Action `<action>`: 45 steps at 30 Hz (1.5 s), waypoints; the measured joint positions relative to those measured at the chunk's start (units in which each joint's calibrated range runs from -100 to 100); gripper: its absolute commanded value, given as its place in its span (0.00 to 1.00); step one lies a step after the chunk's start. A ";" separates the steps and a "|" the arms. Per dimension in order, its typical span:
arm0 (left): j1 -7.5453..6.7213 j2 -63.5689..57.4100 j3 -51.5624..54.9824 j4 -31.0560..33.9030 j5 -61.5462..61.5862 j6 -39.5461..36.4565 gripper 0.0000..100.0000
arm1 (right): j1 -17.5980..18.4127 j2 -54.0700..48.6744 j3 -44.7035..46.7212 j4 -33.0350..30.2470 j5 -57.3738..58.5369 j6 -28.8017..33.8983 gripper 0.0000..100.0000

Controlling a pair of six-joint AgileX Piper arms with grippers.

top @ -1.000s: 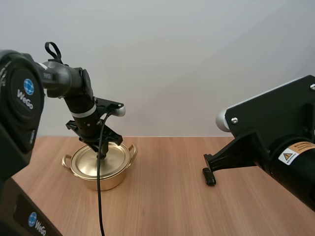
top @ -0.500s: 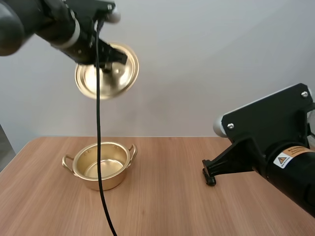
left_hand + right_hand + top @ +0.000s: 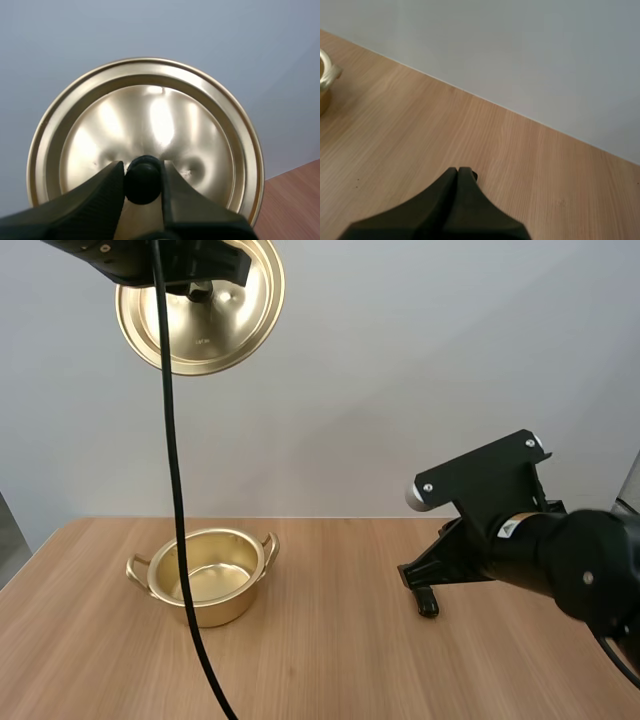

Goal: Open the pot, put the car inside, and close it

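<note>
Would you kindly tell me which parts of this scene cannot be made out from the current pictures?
High view: the left gripper, holding the lid, is cut off by the top edge.
High view: the near inner wall of the pot is hidden behind its own rim.
Right wrist view: the pot is cut by the frame edge, one handle showing; the dark speck beside the shut right gripper is too small to identify.

Soft, even light falls over the pale wood table [image 3: 330, 660], and the pot [image 3: 205, 575] near its far left corner casts only a faint shadow. The lid [image 3: 150, 125] carries broad white streaks of glare across its gold dome in the left wrist view, while its rim stays duller.
</note>
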 measured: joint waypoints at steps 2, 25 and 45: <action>0.00 -0.53 0.00 0.00 -0.61 0.00 0.00 | 0.00 3.92 -3.37 0.30 2.19 0.18 0.00; 0.00 -2.28 -9.02 0.43 -9.23 -0.75 0.00 | 0.00 47.65 -12.64 -1.21 -1.78 0.80 0.99; 0.00 -2.28 -11.64 0.43 -9.69 -0.75 0.00 | 0.00 60.96 -12.64 -6.16 -9.57 4.42 0.92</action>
